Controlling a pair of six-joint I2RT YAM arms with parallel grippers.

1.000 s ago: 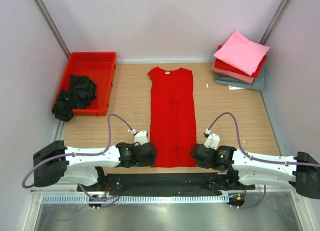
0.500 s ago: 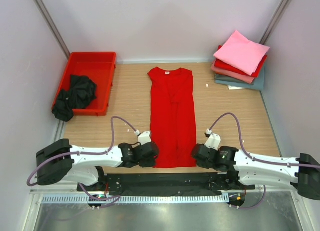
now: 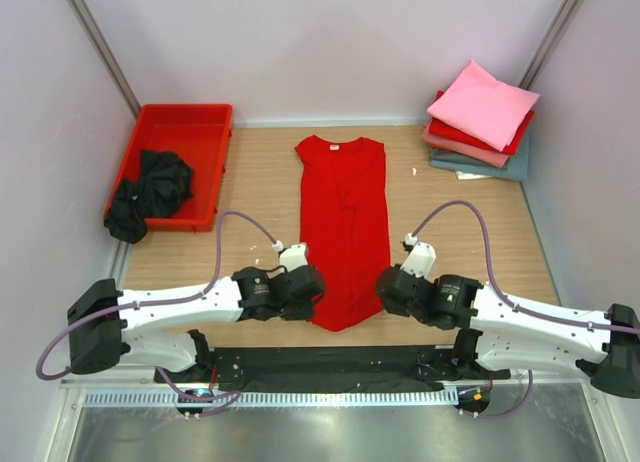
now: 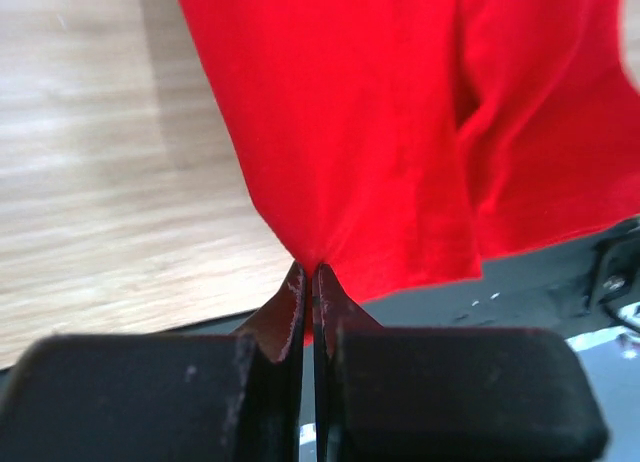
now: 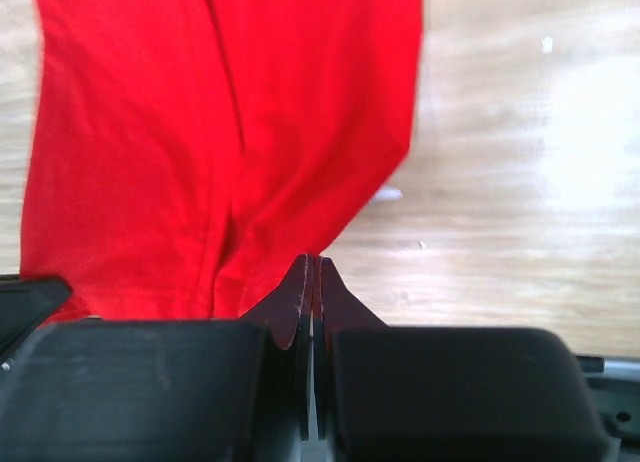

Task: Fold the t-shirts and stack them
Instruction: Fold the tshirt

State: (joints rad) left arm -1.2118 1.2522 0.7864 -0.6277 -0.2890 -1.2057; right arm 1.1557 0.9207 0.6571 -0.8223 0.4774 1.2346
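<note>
A bright red t-shirt point(image 3: 345, 212), folded into a long strip, lies down the middle of the wooden table with its white neck label at the far end. My left gripper point(image 3: 312, 287) is shut on the near left corner of its hem, and the cloth is pinched at the fingertips in the left wrist view point(image 4: 313, 272). My right gripper point(image 3: 383, 290) is shut on the near right corner point(image 5: 313, 262). The hem hangs between them, raised off the table. A black t-shirt point(image 3: 150, 187) lies crumpled in the tray. Folded t-shirts point(image 3: 480, 107), a pink one on top, are stacked at the back right.
The red plastic tray point(image 3: 185, 110) stands at the back left against the wall. A black mat point(image 3: 330, 362) runs along the near table edge between the arm bases. Grey walls close the table on three sides.
The left gripper has shut on the hem corner. Both grippers have moved away from the near edge, lifting the hem and drawing it inwards.
</note>
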